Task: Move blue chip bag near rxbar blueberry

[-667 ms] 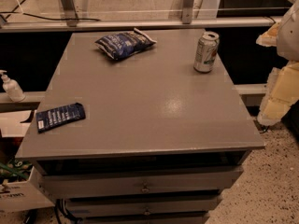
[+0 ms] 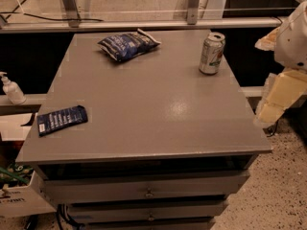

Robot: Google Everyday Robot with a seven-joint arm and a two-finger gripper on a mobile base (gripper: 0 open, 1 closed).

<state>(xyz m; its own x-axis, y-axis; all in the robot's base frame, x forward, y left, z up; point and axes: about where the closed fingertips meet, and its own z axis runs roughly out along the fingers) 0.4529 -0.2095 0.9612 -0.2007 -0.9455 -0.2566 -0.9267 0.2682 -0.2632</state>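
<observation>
The blue chip bag (image 2: 127,45) lies puffy and crinkled at the far left-centre of the grey table (image 2: 153,104). The rxbar blueberry (image 2: 62,120), a flat dark-blue wrapper with white text, lies near the table's front left edge. The two are far apart. My gripper (image 2: 278,97) hangs off the table's right edge, pale and cream-coloured, well away from both and holding nothing that I can see.
A silver drink can (image 2: 211,53) stands upright at the far right of the table. A hand-sanitiser bottle (image 2: 10,89) sits on a ledge to the left. Drawers (image 2: 148,190) run below the tabletop. A railing (image 2: 144,24) runs behind the table.
</observation>
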